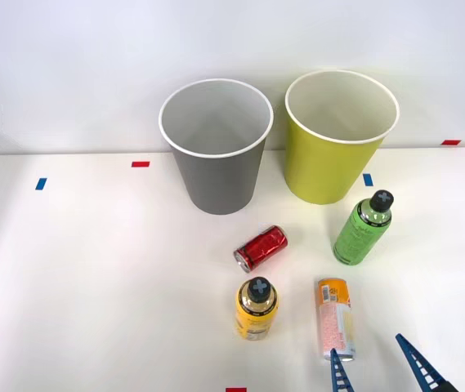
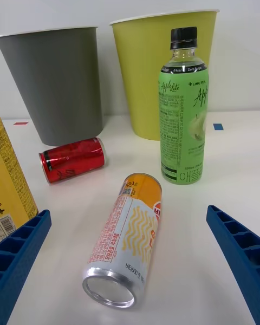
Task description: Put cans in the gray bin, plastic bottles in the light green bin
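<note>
Front view is showing the released end effector (image 1: 379,369) hovering just beside the orange can (image 1: 335,318), which is lying on the worktop (image 1: 93,286) near the yellow bottle (image 1: 257,309). Its long axis is running toward the green bin (image 1: 340,135), silver base nearest the fingers (image 2: 21,249). Closing squarely across the can's middle seems wisest, since it could roll.

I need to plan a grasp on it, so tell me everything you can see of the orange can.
The orange can is slim, metal-looking, orange and pink with silver ends. It lies on its side on the white table, touching nothing else, its silver end facing the open pincer, right of the yellow bottle.
</note>
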